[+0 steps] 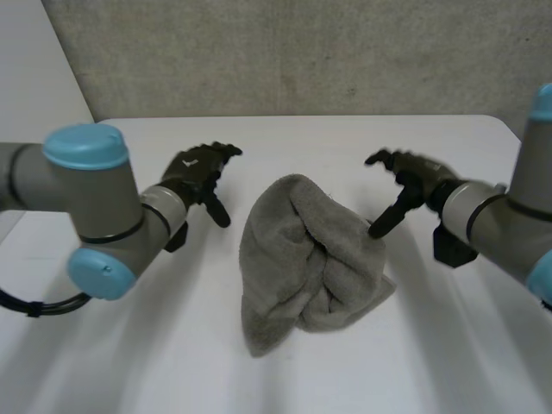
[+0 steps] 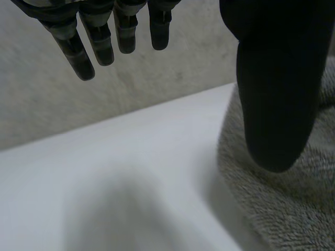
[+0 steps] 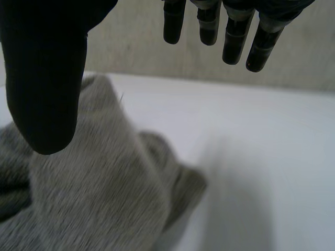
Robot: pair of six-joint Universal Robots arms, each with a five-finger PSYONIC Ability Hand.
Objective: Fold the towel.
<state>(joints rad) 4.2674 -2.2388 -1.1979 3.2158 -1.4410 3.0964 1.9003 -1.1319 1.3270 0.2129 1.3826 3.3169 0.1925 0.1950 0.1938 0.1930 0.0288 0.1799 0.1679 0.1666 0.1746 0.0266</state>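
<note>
Tabletop (image 1: 129, 362) bears towel (image 1: 306, 259) between left hand (image 1: 197, 168) and right hand (image 1: 412, 177).

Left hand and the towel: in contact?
Apart. Head view shows bare table between the left hand and the crumpled towel; the hand's fingers are relaxed, holding nothing.

Left hand (image 1: 197, 169) and right hand (image 1: 412, 177) hover, fingers (image 2: 84, 49) spread.

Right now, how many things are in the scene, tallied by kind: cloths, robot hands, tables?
Grey towel: 1
Robot hands, left hand and right hand: 2
White table: 1
Total: 4
</note>
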